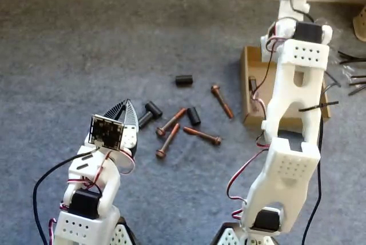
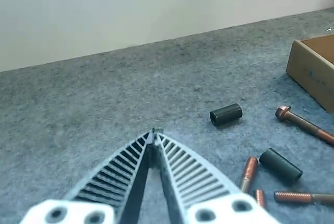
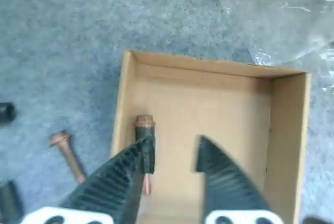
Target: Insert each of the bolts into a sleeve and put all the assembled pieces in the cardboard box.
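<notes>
Surface: grey carpeted tabletop all the way across, with a pale wall closing off its far edge.
Right gripper: poised directly above the cardboard box, jaws partly open and closing, nothing caught between them.
Finger: one of the right gripper's two crosses over the assembled piece in the wrist view; touching it or hanging above it, can't tell.
Assembled piece: copper bolt run through a black sleeve, flanged head at one end, thread poking out the other. It's lying flat on the box floor, tight along one side wall.
Cardboard box: shallow and open-topped, sitting on the carpet under the right arm, with that one assembled piece inside.
Clear plastic: crinkled sheet on the carpet just past the box's far wall.
Left gripper: raised over the carpet, well apart from the box, jaws pressed together on nothing.
Dark piece: black and stubby, just beside the left gripper's tips; whether it's a sleeve alone can't be told.
First bolt: loose on the carpet between the arms.
Second bolt: close alongside the first, near-parallel.
Third bolt: just beyond that pair, lying crosswise to them.
Fourth bolt: angled, the nearest loose one to the box.
Middle sleeve: bare, just beside the first bolt's threaded end.
Far sleeve: on its own, toward the wall.
</notes>
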### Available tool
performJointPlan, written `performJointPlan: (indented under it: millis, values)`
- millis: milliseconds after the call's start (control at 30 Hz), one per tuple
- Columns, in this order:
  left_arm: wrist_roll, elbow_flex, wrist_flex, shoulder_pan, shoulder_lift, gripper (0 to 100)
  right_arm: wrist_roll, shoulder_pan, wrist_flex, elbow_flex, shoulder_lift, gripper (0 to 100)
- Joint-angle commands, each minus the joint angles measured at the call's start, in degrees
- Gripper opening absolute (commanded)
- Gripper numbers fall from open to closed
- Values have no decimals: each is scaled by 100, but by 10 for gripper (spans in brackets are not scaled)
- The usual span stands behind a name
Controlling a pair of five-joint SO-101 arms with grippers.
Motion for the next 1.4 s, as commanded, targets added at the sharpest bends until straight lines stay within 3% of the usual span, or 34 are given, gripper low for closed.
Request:
performJointPlan:
  millis: [0,267,500,1067,1367]
  values:
    - [-44,-57,-123,-4,-57,6,79,-541,971,-910,-92,3]
    - [-44,-57,-123,-22,-57,6,44,-1024,1174,-1824,-198,5]
    - [-44,-66,-123,-40,-57,6,44,-1481,1165,-1077,-1684,5]
    - [-44,-101,-123,-48,-57,6,88,-1613,796,2809,-4681,5]
    - [-44,-110,-123,-57,-66,6,62,-2105,-664,5868,-6229,5]
